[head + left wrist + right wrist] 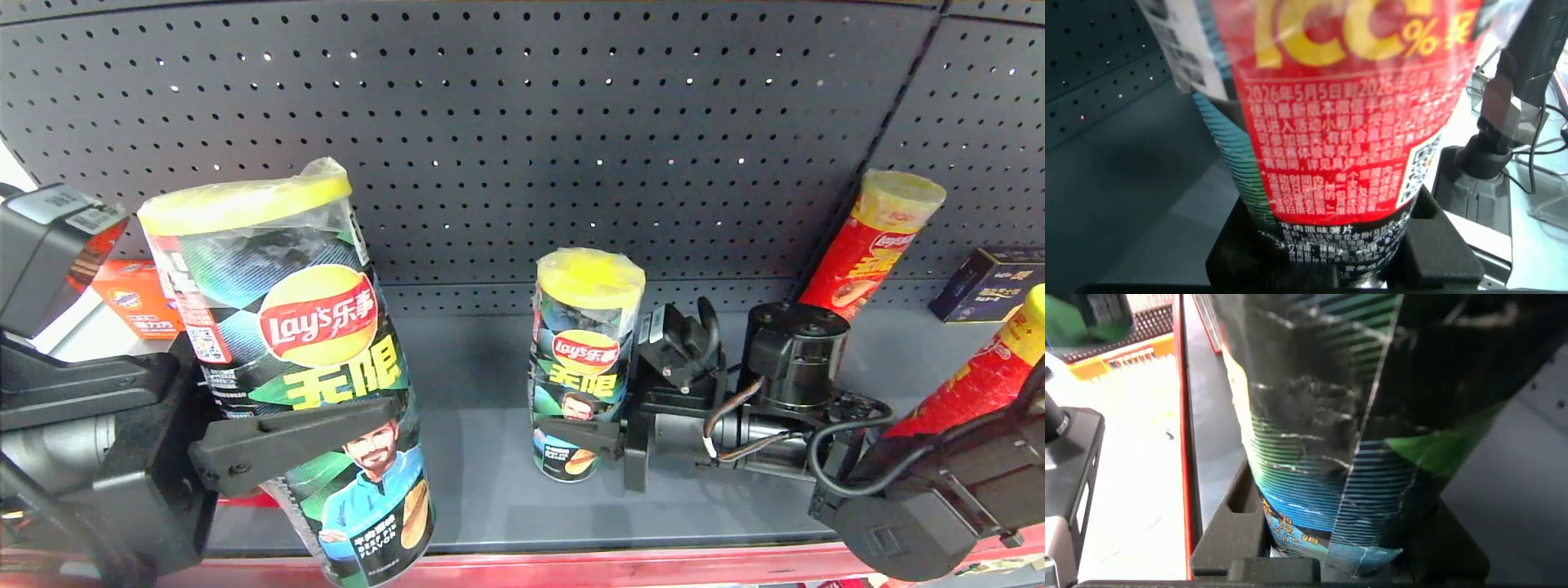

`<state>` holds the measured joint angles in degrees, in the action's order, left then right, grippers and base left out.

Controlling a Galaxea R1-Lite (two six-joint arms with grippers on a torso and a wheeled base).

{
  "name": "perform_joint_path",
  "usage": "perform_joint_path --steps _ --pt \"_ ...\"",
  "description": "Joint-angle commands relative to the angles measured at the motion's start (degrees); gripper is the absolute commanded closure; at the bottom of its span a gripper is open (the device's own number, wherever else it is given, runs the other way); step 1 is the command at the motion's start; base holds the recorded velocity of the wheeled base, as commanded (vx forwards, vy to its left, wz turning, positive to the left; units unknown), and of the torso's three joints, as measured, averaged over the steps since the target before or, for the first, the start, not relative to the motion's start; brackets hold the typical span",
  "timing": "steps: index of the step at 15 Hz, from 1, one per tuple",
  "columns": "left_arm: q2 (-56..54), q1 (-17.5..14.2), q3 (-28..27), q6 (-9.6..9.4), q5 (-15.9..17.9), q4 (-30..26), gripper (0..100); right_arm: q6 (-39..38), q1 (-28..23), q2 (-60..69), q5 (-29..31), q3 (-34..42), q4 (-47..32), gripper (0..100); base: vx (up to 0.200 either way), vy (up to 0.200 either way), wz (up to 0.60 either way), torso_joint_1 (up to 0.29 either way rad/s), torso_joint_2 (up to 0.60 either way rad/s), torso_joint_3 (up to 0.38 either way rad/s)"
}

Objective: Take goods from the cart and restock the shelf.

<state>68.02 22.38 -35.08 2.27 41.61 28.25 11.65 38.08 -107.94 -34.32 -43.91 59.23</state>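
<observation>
While the left tool (pixel 339 420) clamps the near can (pixel 277 302), the right tool (pixel 571 416) clamps the far can (pixel 589 327).

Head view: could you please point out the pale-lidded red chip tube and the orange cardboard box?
Pale-lidded red chip tube (pixel 865 257), head view, label middle.
Orange cardboard box (pixel 135 300), head view, printed face.

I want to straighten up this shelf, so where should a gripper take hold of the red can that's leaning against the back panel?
Grip the red can across its round body at about mid-height, coming from the shelf's open front. It leans with its lid end back against the pegboard. Tilt the fingers to match that lean. The panel probably blocks any approach from behind.
</observation>
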Motion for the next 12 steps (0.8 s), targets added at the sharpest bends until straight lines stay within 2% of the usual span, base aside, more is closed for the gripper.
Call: perform_joint_path --steps 1,5,12 --pt "0.0 -0.1 0.0 0.02 0.0 0.1 100 0.0 0.1 -0.5 0.0 0.1 0.0 100 0.000 0.000 0.00 0.000 0.00 0.000" --pt "0.0 -0.8 1.2 0.02 0.1 0.1 100 3.4 0.5 -0.6 -0.1 0.7 -0.5 100 0.000 0.000 0.00 0.000 0.00 0.000" --pt "-0.1 -0.8 1.2 0.02 0.0 0.1 100 4.8 1.3 -0.8 0.0 1.9 -0.2 100 0.000 0.000 0.00 0.000 0.00 0.000"
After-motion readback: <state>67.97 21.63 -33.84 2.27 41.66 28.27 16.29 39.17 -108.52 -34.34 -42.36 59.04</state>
